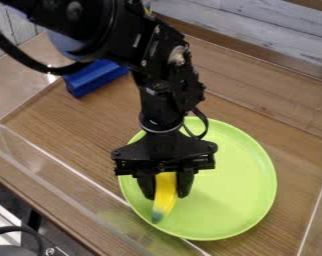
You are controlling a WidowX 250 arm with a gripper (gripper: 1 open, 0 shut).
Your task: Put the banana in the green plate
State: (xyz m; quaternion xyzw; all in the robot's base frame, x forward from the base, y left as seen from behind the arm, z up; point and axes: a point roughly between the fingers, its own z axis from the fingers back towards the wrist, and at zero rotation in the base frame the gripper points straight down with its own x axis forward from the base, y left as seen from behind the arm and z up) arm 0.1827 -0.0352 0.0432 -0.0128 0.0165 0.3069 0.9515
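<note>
Black fingers (188, 183) of the gripper (169, 186) point straight down and close on the upper part of the banana (164, 197), one finger on each side of it, so the jaws stand at a middling width set by the fruit between them. The banana hangs nearly upright in that grip, yellow along its length, with its dark greenish tip at the bottom. That tip reaches down to the green plate (244, 175), at the plate's near left part, just inside the raised rim; whether it rests on the surface or sits a hair above it cannot be told from this view. Above the fingers, the gripper's wide black crossbar spans the banana's top, and a looped cable hangs beside the wrist. The black arm (161, 80) rises from there and leans back toward the upper left, where its bulkier joints fill the corner of the view.

The green plate lies on the wooden table (70, 125), toward the table's near right side, and most of its surface on the right is bare. A blue block (92, 76) sits on the table well apart from the plate, toward the far left, partly behind the arm. A clear wall (44, 165) runs along the table's near left edge.
</note>
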